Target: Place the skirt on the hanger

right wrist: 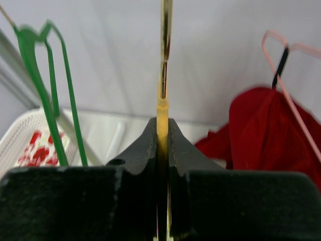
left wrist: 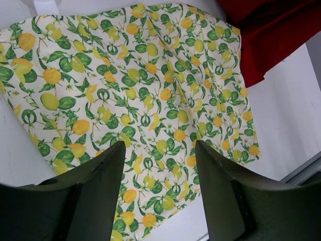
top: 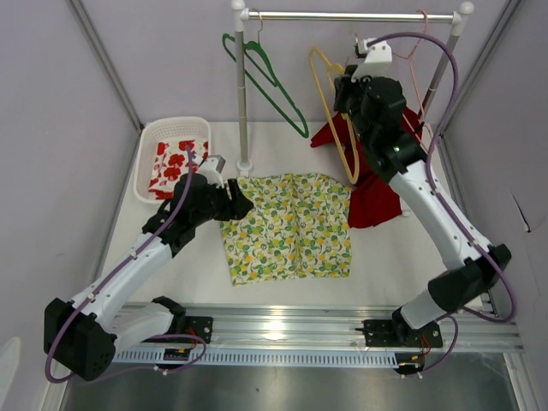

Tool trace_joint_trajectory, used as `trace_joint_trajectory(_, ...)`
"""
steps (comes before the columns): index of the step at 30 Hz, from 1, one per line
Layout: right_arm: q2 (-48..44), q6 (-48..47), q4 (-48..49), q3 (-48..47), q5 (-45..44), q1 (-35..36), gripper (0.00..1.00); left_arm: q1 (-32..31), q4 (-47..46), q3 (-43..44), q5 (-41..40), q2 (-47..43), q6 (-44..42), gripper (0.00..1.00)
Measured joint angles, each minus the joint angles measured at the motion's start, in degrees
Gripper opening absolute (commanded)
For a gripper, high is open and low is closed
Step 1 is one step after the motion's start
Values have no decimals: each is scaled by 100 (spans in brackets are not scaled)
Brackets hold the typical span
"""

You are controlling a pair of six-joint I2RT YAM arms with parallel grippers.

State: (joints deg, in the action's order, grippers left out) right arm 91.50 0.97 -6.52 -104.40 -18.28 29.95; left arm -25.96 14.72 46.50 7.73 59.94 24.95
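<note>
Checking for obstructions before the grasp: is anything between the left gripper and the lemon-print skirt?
Nothing visible. The open left gripper hangs directly over the skirt; the red garment lies only at its right edge.

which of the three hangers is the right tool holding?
The yellow hanger, pinched in the right tool; the green hanger and pink hanger hang untouched.

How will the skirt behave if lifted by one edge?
Probably floppy: the skirt lies flat with soft creases, so it should sag from a pinch. Likely light, being thin cloth. Its corner may drag the red garment beside it.
</note>
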Motion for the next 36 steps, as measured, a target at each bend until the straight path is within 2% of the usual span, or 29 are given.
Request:
trace_joint_trajectory(5, -1193, 369, -249, 1283, 221, -57, 0, 0, 2, 0, -11, -111, 15, 66)
trace_joint_trajectory(9, -2647, 837, -557, 2688, 612, -96, 0, 0, 0, -20, -26, -251, 83, 64)
trace_joint_trajectory(13, -4017, 1427, -669, 4118, 1294, -90, 0, -9, 46, -96, -24, -422, 153, 64)
trace_joint_trajectory(17, -4800, 1987, -627, 5289, 2111, 208, 0, -76, 208, -173, -11, -780, 186, 64)
trace_joint_trajectory(21, -4795, 2400, -101, 6369, 3025, 732, 0, -258, 422, -354, -13, -1342, 264, 62)
trace_joint_trajectory(26, -4282, 2922, 1008, 7534, 3840, 940, 0, -503, 804, -522, -52, -1941, 372, 61)
trace_joint_trajectory(32, -3088, 3338, 2671, 7834, 4306, 1633, 0, -807, 1187, -717, -140, -2173, 505, 57)
trace_joint_trajectory(36, -2524, 3508, 3565, 7925, 4430, 1825, 0, -1075, 1467, -879, -297, -2157, 636, 54)
